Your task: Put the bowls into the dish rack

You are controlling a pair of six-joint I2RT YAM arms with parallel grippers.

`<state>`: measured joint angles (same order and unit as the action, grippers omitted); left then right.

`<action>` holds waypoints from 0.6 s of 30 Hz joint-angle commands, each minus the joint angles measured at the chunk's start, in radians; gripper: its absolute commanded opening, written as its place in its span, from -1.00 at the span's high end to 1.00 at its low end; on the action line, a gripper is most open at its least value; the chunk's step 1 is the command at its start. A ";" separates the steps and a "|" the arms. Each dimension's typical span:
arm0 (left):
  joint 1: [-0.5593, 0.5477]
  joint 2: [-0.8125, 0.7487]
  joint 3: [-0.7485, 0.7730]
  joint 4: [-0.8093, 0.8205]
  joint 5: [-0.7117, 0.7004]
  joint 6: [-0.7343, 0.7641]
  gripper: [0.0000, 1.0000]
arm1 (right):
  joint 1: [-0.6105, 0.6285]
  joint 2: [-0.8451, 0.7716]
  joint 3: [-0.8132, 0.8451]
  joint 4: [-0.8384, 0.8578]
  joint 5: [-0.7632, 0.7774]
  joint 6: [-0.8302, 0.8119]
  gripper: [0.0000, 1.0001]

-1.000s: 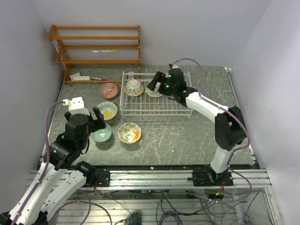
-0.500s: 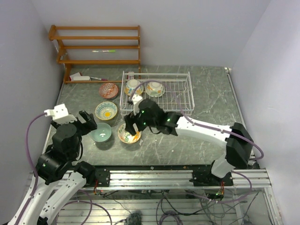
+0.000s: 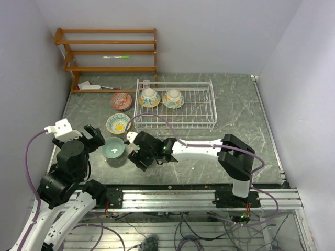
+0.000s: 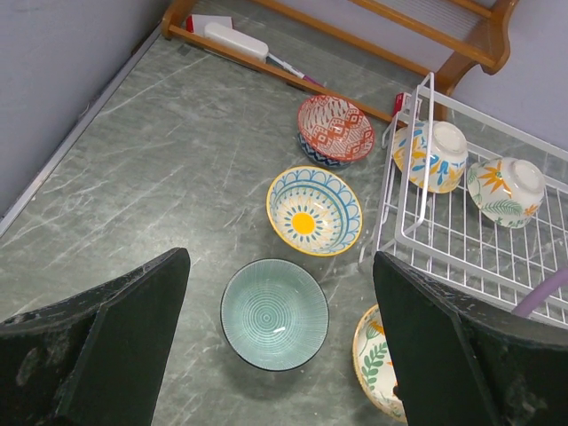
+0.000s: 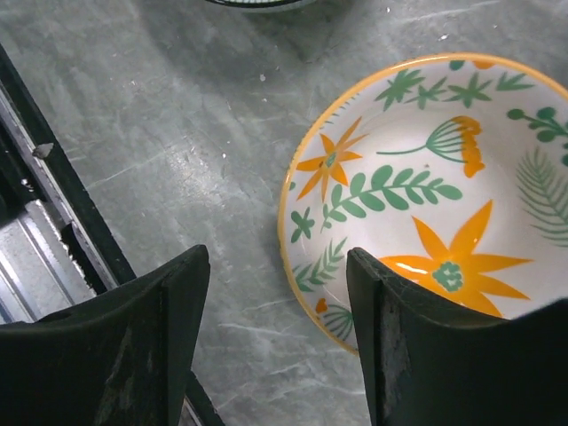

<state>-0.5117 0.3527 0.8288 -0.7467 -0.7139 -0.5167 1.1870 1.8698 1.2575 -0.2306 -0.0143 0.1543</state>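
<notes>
The white wire dish rack [image 3: 193, 117] holds two bowls [image 3: 149, 97] [image 3: 173, 98] at its far left. On the table to its left lie a reddish bowl [image 3: 121, 100], a yellow-blue bowl [image 3: 118, 123] and a plain teal bowl [image 3: 113, 148]. The orange floral bowl [image 5: 426, 177] lies under my right gripper [image 3: 137, 154], which is open and straddles the bowl's rim: one finger [image 5: 444, 355] over the inside, the other [image 5: 133, 346] outside. My left gripper [image 4: 277, 355] is open and empty, held up to the left of the teal bowl [image 4: 273, 312].
A brown wooden slatted shelf [image 3: 107, 52] stands at the back left, with a white object [image 3: 90, 86] on its lowest board. The right arm's purple cable [image 3: 157, 123] arches over the rack's near side. A metal rail [image 3: 172, 196] runs along the table's front edge.
My right gripper left the second bowl in the rack, swung to the near left and came down over the orange floral bowl's rim. My left arm drew back toward the front left.
</notes>
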 commanded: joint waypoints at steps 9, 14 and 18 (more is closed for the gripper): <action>0.007 0.007 0.030 -0.002 -0.037 -0.014 -0.91 | 0.006 0.063 0.039 0.041 0.096 -0.018 0.78; 0.007 0.007 0.028 0.000 -0.034 -0.011 -0.91 | 0.004 0.006 0.008 0.071 0.110 0.007 1.00; 0.007 0.010 0.030 -0.002 -0.035 -0.014 -0.91 | -0.006 -0.079 -0.013 0.088 0.069 0.043 1.00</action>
<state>-0.5117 0.3599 0.8288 -0.7502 -0.7219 -0.5171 1.1854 1.8698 1.2770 -0.1646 0.1131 0.1360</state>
